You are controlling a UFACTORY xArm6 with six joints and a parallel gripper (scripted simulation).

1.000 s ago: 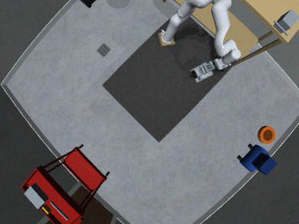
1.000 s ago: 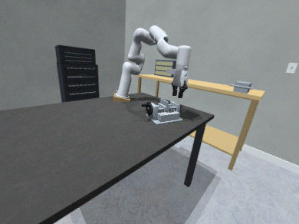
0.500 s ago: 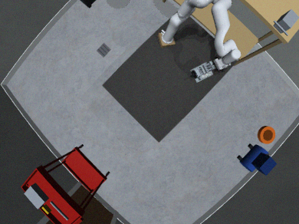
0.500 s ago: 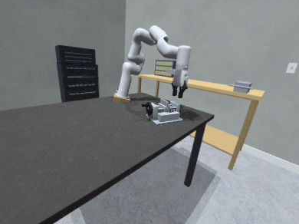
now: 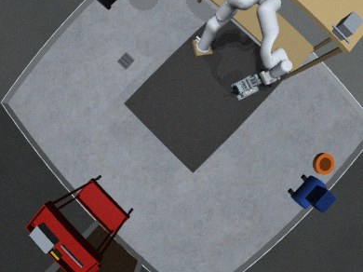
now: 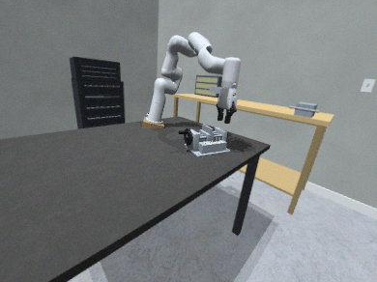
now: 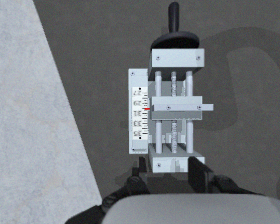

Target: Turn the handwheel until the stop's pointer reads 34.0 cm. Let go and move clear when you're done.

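Observation:
The handwheel [image 5: 235,89] [image 6: 188,136] [image 7: 175,40] is black, with its handle [image 7: 173,17] pointing away from the grey frame. The stop [image 7: 176,101] sits on two rods and a screw, about mid-travel. Its red pointer [image 7: 147,108] is between the marks that look like 29 and 31 on the white scale [image 7: 139,120], near 30; the digits are blurred and upside down. My gripper [image 6: 224,121] [image 7: 166,169] is partly open and empty. It hangs above the end of the device away from the handwheel, touching nothing.
The device stands near a corner of the dark table [image 5: 186,135] [image 6: 97,183]. A wooden bench [image 5: 298,42] [image 6: 271,110] stands behind, with a small grey machine [image 5: 350,24] [image 6: 305,109] on it. A black drawer cabinet [image 6: 99,94] is behind the arm's base [image 5: 203,51] [image 6: 154,124].

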